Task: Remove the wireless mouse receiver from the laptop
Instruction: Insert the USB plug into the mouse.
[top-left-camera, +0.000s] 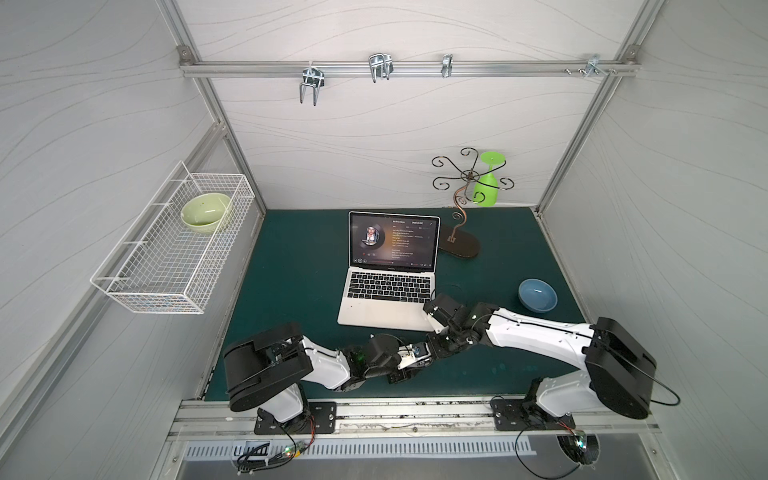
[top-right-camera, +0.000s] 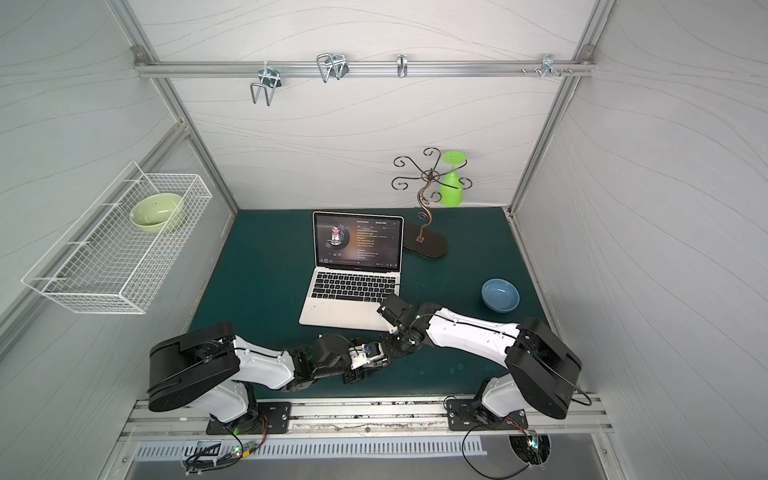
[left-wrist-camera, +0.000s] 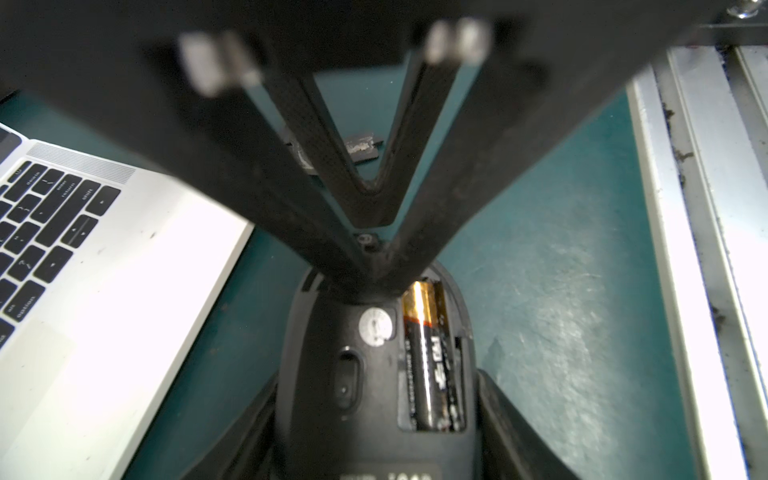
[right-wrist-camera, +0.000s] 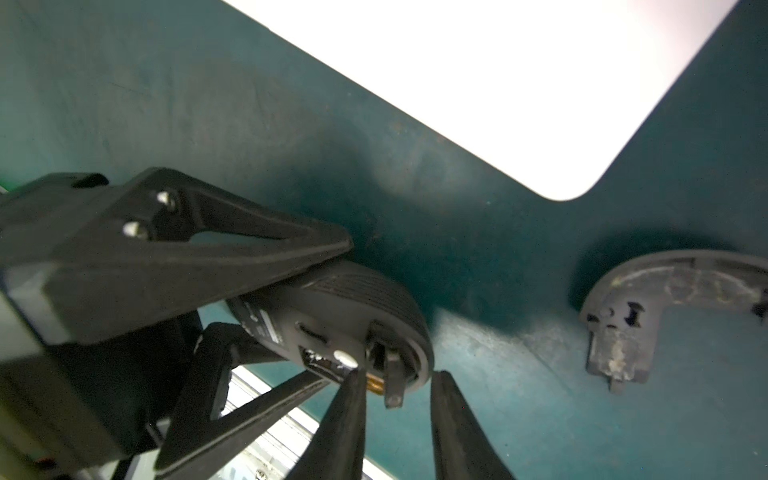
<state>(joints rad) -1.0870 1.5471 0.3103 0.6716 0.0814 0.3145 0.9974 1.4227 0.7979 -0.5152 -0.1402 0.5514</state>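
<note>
Pincer L (right-wrist-camera: 332, 307) tight on half-hidden mouse (left-wrist-camera: 353, 374); pincer R (right-wrist-camera: 397, 376) ajar, prob. at batt. bay (left-wrist-camera: 457, 365)

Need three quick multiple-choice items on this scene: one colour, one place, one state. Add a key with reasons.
1. The bowl on the mat is: A blue; B red; C white.
2. The green bowl is: A on the mat; B in the wire basket; C in a drawer.
3. The mouse's battery bay is: A covered; B open, battery showing; C open, empty.
Key: 1 A, plainly blue in both top views. 2 B, it sits inside the basket. 3 B, the left wrist view shows the battery uncovered.
</note>
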